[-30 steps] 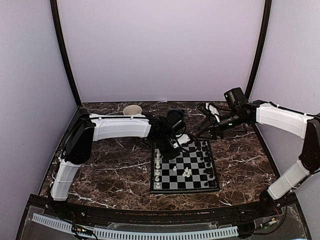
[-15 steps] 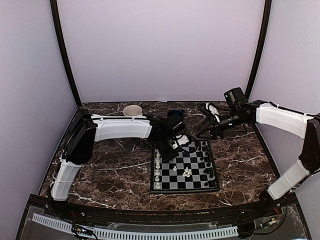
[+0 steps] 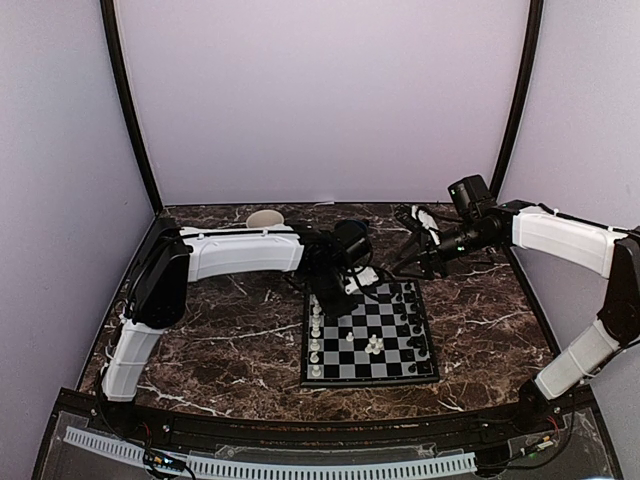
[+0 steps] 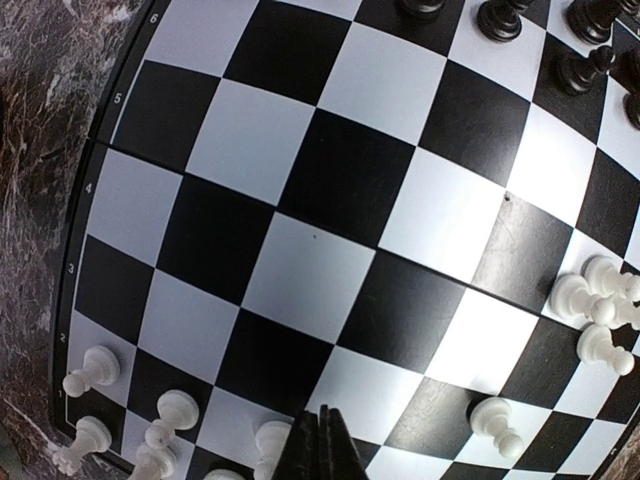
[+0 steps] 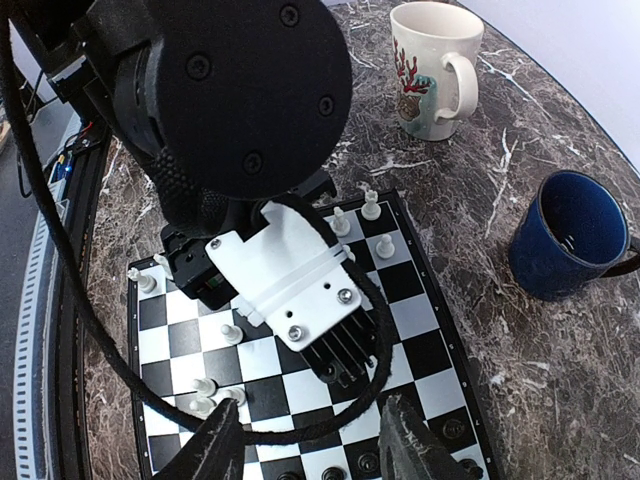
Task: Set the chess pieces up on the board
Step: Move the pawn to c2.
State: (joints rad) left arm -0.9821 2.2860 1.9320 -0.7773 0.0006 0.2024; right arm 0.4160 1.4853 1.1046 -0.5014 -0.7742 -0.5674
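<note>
Where lilac walls (image 3: 320,100) enclose the dark marble desk (image 3: 220,340), a white mug (image 3: 265,218) stands upright far left, then a blue mug (image 5: 570,235), its inside showing bare glaze. Centrally lies the board (image 3: 392,362): white chess pieces (image 3: 316,330) along its left edge, a white cluster mid-board, black pieces (image 3: 412,320) right. Left claw (image 4: 320,445) pinched closed low over the board; right claw (image 5: 312,440) parted, gripping nothing, near its far right corner
</note>
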